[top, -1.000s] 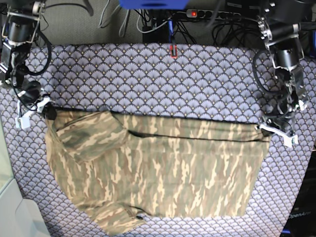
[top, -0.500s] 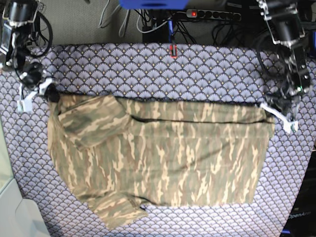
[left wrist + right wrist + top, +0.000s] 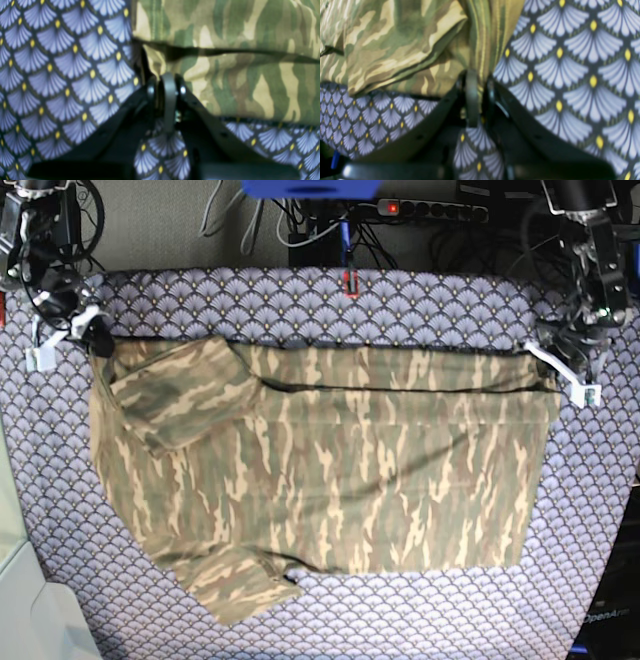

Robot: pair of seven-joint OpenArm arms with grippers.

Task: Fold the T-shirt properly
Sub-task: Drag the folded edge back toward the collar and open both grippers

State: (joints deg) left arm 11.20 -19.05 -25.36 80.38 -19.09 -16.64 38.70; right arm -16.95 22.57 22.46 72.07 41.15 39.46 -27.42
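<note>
Only one bit of lettering shows: pale print reading "OpenArm", cut off by the frame edge, on a dark panel (image 3: 612, 617) at the lower right corner of the base view; nothing else carries legible text

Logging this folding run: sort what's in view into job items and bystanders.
Job:
- T-shirt
- left gripper, shut on its corner
- right gripper, shut on the opposite corner

Bystanders:
- tablecloth
- power strip
- cables

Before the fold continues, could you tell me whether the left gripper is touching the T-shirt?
Touching: the left wrist view shows the left gripper pinching the T-shirt edge.
</note>
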